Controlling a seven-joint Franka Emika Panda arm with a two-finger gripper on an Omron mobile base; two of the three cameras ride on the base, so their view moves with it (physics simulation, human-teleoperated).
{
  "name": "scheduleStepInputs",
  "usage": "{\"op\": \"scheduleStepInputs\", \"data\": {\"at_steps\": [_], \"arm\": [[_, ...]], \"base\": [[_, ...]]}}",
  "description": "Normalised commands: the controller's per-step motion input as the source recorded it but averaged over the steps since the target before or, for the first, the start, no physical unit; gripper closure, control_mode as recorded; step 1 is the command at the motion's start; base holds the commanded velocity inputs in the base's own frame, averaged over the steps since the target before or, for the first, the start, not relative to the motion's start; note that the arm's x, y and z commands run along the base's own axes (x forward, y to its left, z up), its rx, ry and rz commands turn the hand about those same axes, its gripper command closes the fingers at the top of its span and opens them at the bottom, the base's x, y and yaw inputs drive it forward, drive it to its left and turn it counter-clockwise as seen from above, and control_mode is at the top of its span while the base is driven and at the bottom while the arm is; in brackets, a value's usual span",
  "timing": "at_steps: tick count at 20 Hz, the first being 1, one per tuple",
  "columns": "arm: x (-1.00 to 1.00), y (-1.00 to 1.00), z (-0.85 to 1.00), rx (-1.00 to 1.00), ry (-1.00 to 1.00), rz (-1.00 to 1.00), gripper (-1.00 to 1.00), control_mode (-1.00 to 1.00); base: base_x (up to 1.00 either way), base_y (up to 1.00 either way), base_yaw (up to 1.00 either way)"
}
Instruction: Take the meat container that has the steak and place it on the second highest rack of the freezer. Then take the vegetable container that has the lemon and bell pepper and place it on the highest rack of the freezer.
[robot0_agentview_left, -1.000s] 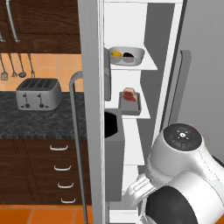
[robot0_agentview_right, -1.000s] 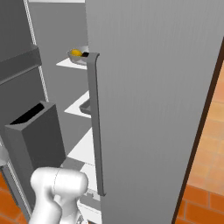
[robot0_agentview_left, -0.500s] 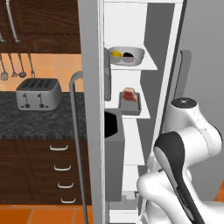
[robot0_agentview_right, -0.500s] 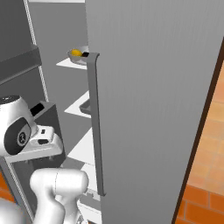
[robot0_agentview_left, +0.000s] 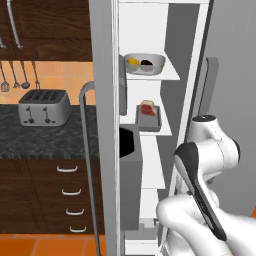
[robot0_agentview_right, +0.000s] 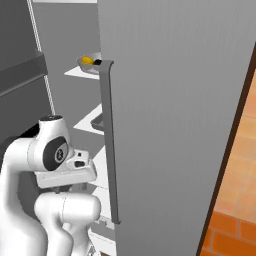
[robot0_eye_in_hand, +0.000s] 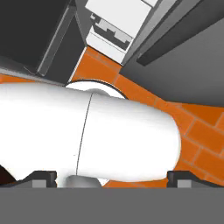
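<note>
Arm has folded back from the freezer (robot0_agentview_left: 165, 30); gripper (robot0_eye_in_hand: 111, 177) jaws wide (empty); containers unmoved.

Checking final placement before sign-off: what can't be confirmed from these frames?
- bell pepper: a small dark blob beside the lemon in the left base view, too small to identify.
- meat container: mostly hidden behind the freezer door handle in the right base view.
- tool: open, fingertips cropped at the hand view's bottom edge.

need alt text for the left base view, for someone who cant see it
An open freezer holds a white bowl with a lemon and a dark pepper on its top shelf, and a grey tray with a steak one shelf below. The white robot arm folds at lower right; a toaster sits left.
</note>
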Motion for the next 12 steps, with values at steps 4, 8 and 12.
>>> {"op": "scheduleStepInputs", "data": {"at_steps": [4,8,12], "arm": [[0.00,-0.25,-0.12,0.01,0.00,0.00,-1.00,-1.00],[0.00,0.00,0.00,0.00,0.00,0.00,-1.00,-1.00],[-0.04,0.00,-0.03,0.00,0.00,0.00,-1.00,1.00]], "base": [[0.00,0.00,0.00],[0.00,0.00,0.00],[-0.17,-0.26,-0.07]]}}
